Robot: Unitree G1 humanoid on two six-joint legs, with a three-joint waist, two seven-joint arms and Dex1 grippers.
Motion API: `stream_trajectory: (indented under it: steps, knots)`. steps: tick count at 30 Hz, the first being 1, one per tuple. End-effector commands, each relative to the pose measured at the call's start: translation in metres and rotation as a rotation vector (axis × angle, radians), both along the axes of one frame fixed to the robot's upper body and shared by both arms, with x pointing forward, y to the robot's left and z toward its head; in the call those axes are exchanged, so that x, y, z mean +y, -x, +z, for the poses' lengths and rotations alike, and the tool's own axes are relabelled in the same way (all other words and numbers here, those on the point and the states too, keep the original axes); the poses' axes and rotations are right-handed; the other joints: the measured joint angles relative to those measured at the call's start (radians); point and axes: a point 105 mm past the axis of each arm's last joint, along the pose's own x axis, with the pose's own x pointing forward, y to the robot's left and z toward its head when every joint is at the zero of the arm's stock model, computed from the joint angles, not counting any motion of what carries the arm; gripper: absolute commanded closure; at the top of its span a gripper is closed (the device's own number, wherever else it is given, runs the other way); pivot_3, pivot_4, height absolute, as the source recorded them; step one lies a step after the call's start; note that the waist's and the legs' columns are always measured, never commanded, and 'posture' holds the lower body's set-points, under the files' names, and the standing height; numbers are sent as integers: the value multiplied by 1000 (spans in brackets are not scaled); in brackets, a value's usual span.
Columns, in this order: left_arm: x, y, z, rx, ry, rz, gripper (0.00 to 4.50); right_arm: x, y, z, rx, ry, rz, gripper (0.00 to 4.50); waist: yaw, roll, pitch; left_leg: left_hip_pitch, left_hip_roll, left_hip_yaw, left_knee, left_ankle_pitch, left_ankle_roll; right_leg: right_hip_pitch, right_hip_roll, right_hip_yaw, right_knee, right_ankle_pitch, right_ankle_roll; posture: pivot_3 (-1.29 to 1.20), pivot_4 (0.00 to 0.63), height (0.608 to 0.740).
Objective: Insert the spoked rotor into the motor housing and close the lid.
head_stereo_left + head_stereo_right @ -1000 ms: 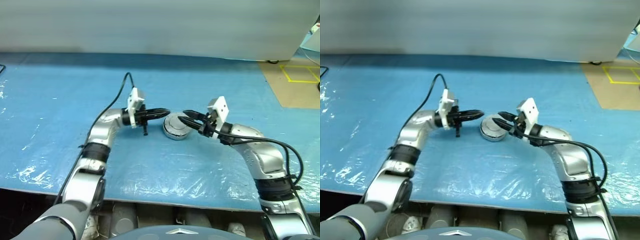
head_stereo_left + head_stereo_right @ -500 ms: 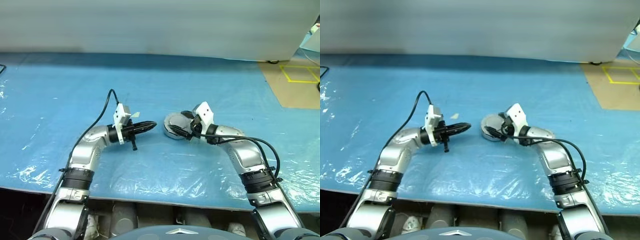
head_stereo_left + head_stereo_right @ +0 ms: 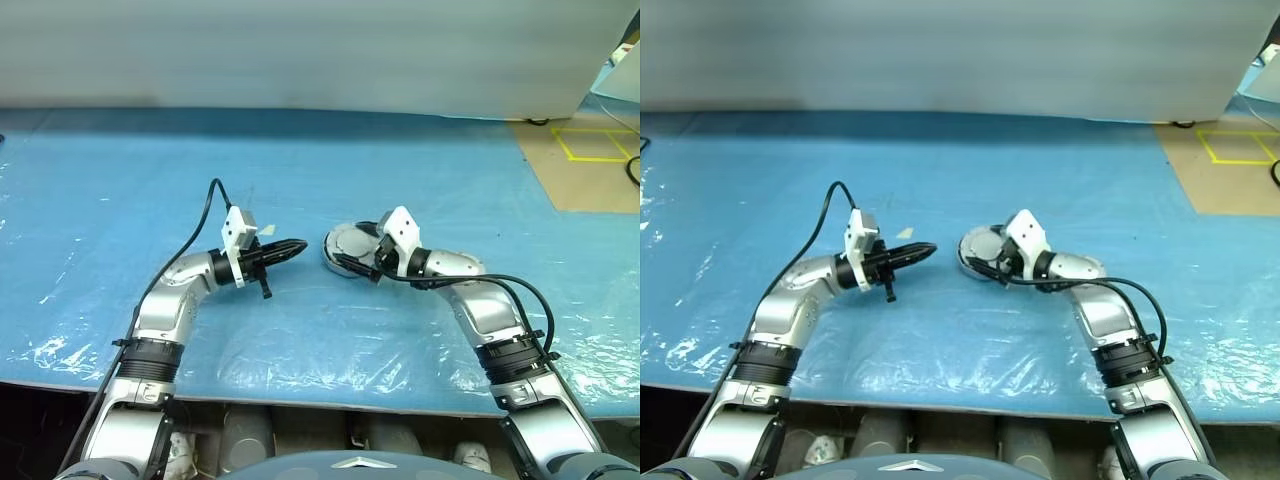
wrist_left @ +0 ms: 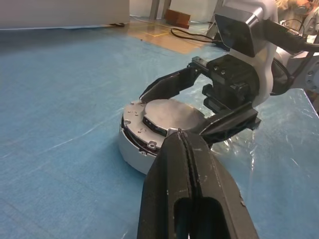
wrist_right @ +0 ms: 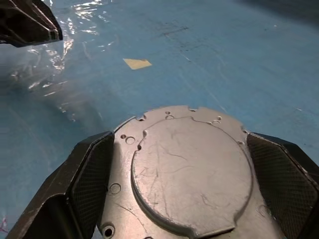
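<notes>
The motor housing (image 4: 130, 151) stands on the blue table near its middle, a short silver-grey cylinder. The grey lid (image 5: 192, 174) lies on top of it, and in the left wrist view a dark gap shows under the lid's near edge. My right gripper (image 3: 346, 249) is open, with one black finger (image 5: 89, 174) on each side of the housing. My left gripper (image 3: 298, 244) is shut and empty. It points level at the housing from a short way to its left. The spoked rotor is hidden.
Blue plastic sheeting (image 3: 420, 170) covers the whole table, wrinkled and shiny toward the front edge. A small yellowish scrap (image 5: 138, 63) lies flat to the left of the housing. At the far right is brown floor with yellow tape lines (image 3: 590, 150).
My right gripper opened wide and moved in, so its fingers now stand on either side of the housing. My left gripper drew back to the left, away from the housing, still shut.
</notes>
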Motion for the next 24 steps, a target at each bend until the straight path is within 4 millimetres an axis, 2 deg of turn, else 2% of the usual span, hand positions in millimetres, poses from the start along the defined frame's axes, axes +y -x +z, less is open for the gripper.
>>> stream_trajectory:
  steps: [1,2,5,9,13,17,21,24]
  knots:
    - [2,-2,9,-42,9,3,4500,5,3,4,-28,12,28,438,0,0,0,0,0,0,0,0,0,0,0,0,0,0,0,0,150,740]
    - [2,-2,9,-43,7,4,4500,5,3,5,-27,4,26,571,0,0,0,0,0,0,0,0,0,0,0,0,0,0,0,0,150,740]
    - [3,-3,9,-44,3,7,4500,4,1,5,-24,4,23,1521,0,0,0,0,0,0,0,0,0,0,0,0,0,0,0,0,150,740]
    - [2,-3,8,-45,0,8,4500,1,-2,1,-31,38,7,1540,0,0,0,0,0,0,0,0,0,0,0,0,0,0,0,0,150,740]
    - [5,-2,9,-49,12,17,4500,7,-4,8,-47,16,5,1540,-1,0,0,1,0,0,0,0,0,0,0,0,1,0,0,0,150,740]
    - [11,2,2,-48,-15,15,4500,12,0,9,-30,8,32,1540,-4,0,0,1,0,0,0,0,0,0,0,1,2,0,0,0,150,740]
    - [15,3,-2,-40,-21,24,4500,13,2,0,6,50,43,1540,-4,0,0,1,0,1,0,0,0,0,0,1,1,0,0,0,150,740]
    - [15,6,-12,-41,-55,20,4500,12,8,-16,87,90,50,1540,-4,0,0,2,0,1,0,0,0,0,1,1,2,0,0,0,150,740]
